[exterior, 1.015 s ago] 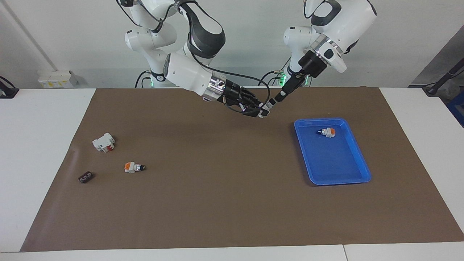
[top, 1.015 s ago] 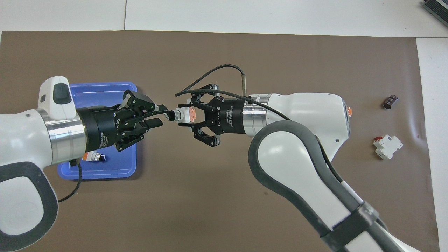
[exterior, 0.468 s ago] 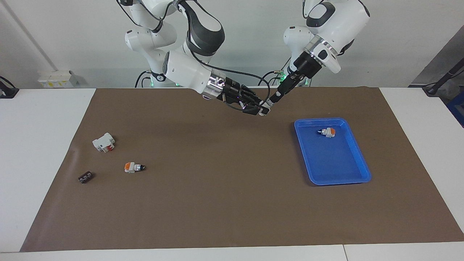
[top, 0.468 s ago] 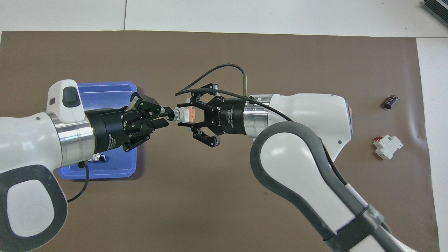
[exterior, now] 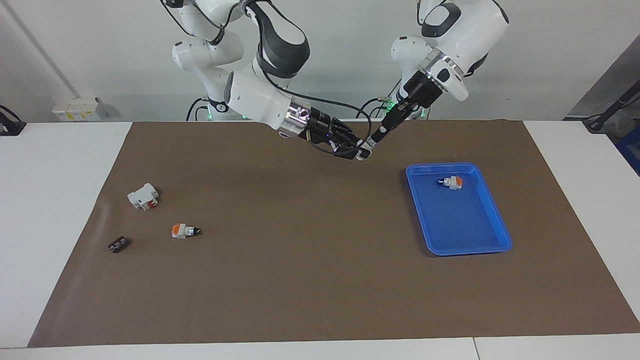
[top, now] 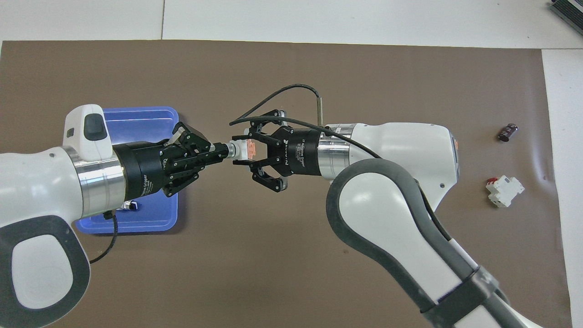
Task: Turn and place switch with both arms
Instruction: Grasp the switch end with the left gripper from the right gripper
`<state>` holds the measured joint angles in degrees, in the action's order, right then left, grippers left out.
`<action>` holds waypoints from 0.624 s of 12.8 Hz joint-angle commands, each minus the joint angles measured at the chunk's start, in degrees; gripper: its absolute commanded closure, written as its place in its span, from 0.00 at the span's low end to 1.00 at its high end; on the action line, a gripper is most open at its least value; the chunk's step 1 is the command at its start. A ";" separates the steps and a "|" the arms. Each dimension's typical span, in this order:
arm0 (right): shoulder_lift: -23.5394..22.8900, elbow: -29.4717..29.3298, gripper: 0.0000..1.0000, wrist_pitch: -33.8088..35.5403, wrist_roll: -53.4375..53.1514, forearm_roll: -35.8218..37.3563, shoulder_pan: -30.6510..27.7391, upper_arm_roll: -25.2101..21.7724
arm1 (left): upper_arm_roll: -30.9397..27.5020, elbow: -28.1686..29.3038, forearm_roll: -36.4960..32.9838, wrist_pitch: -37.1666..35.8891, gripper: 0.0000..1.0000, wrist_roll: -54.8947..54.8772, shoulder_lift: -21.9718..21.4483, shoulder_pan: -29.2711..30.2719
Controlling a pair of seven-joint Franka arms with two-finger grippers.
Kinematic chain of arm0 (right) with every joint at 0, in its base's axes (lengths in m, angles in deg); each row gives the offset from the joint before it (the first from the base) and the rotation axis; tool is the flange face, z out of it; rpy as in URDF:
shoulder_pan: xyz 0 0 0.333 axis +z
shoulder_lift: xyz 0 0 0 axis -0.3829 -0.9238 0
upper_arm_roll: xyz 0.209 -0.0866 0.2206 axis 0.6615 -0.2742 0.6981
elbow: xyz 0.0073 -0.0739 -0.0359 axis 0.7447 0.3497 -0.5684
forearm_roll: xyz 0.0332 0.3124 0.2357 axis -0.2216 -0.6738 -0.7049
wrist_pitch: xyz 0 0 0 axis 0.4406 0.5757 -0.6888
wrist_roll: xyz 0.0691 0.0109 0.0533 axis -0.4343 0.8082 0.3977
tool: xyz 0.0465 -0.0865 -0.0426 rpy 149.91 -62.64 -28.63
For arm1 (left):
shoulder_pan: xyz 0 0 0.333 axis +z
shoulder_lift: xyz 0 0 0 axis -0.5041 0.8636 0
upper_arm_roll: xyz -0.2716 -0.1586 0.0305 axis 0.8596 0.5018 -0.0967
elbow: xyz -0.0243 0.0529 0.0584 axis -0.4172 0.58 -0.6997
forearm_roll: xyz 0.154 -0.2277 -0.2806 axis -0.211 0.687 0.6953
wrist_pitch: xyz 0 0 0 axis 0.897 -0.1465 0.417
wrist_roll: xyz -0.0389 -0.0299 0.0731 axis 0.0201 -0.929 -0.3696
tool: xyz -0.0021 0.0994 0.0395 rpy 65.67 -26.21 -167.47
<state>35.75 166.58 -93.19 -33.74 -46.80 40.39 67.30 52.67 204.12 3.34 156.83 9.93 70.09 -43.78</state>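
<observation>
Two robot arms met in mid-air above the middle of the brown-covered surface (top: 291,282), toward the robots' edge. The right end effector (top: 243,151) was clamped on the switch (top: 241,150), holding its white and orange body tilted upward so the black knob end pointed at the other arm. The left end effector (top: 218,150) had its fingertips closed on that knob end, so both gripped the switch at once, likely a handover that would turn it. A blue tray (exterior: 460,235) lay toward the left arm's end, already holding a similar switch (exterior: 451,182), probably the drop spot.
</observation>
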 commanded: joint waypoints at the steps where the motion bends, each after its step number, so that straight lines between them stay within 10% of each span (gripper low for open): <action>1: 1.89 1.37 1.00 -0.96 -0.45 -1.55 0.05 0.27 | -0.62 1.13 0.95 1.19 1.00 0.39 -0.32 -1.52; 8: 1.89 1.37 1.00 -0.96 -0.53 -1.55 -0.03 0.27 | -0.53 1.13 0.86 0.40 1.00 9.58 -0.32 -2.32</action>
<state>36.27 167.23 -93.24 -33.74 -46.80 40.36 67.20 52.56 204.16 3.36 156.88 14.30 70.10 -44.19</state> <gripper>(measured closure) 0.577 0.899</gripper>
